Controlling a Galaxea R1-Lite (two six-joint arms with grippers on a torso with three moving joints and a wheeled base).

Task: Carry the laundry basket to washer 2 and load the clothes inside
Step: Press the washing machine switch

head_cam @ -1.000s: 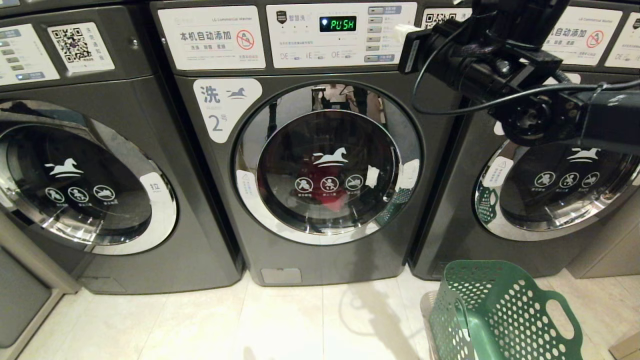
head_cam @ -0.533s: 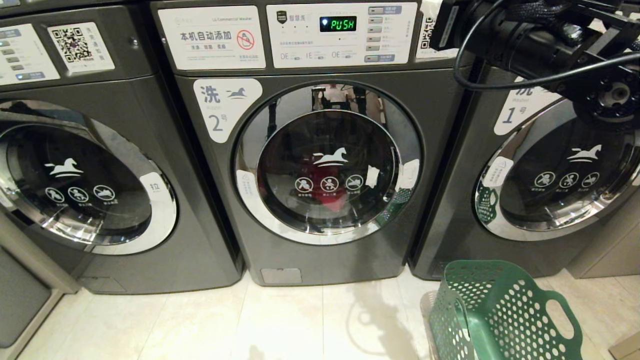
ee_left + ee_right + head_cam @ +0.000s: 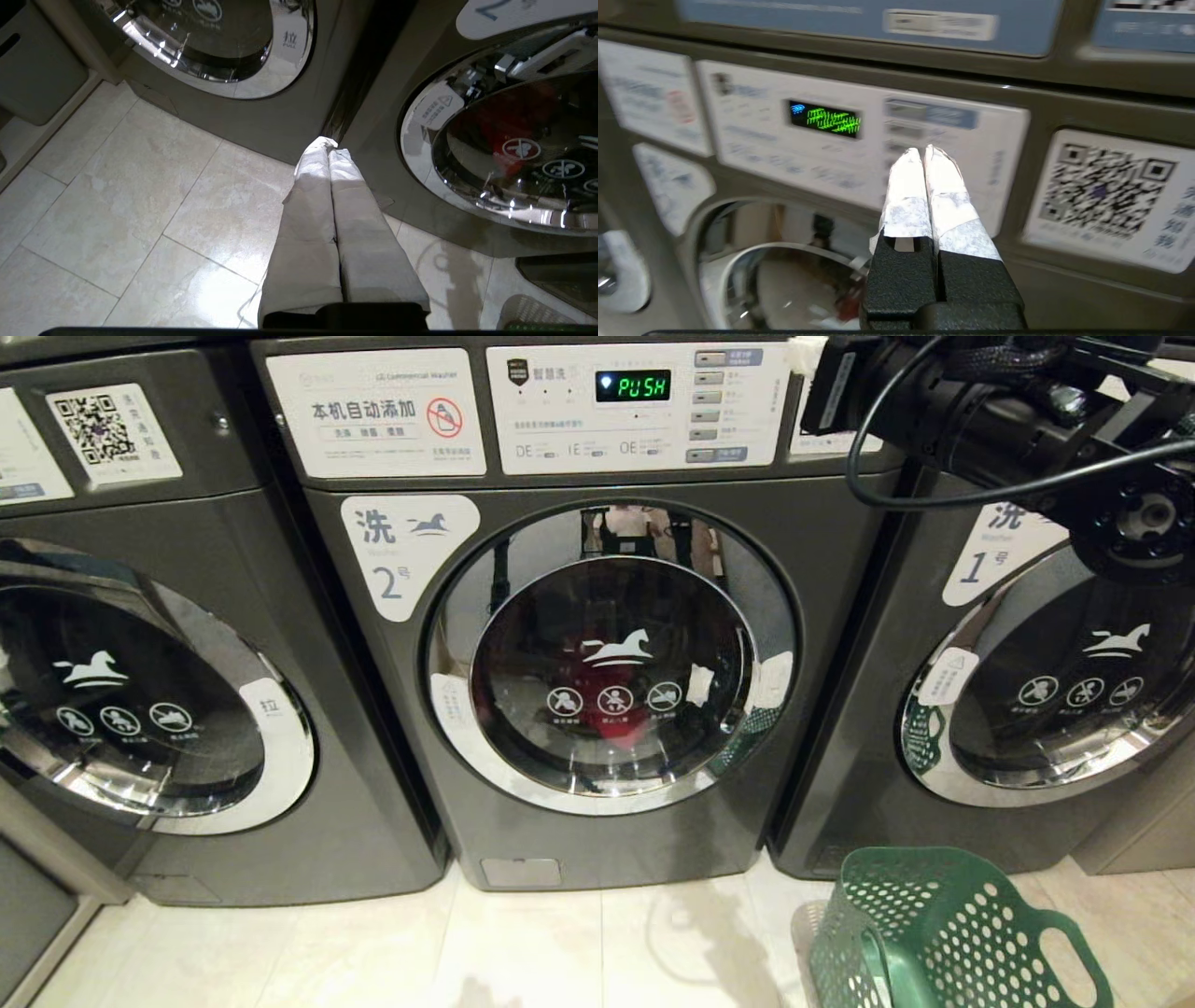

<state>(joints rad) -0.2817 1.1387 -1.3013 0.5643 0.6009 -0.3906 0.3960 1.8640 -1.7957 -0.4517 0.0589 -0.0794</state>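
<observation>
The laundry basket (image 3: 952,933) sits on the pale tiled floor (image 3: 560,952) at the robot's lower right, closest to us, upright with its open mouth facing up; I can't make out any clothes in it. It stands in front of the washer labelled 1 (image 3: 1027,691), just right of the gap between that machine and washer 2 (image 3: 597,653).

Low on the other side, the left pincer (image 3: 329,144) hangs over the floor, its two taped fingers (image 3: 308,210) pressed together with nothing between them, the tips pointing at the dark seam between washer 2 and the washer on its left (image 3: 159,691).

Higher up, the right arm (image 3: 990,420) reaches across the top right corner of the head view. Its right pincer (image 3: 923,154) is also pinched together and empty, held up before washer 2's white control panel (image 3: 635,406), near the column of buttons beside the green display (image 3: 633,385) reading PUSH.

Behind all this, washer 2's round chrome-rimmed door (image 3: 611,658) is closed, and something red shows through the glass. The doors of the washers either side are closed too.
</observation>
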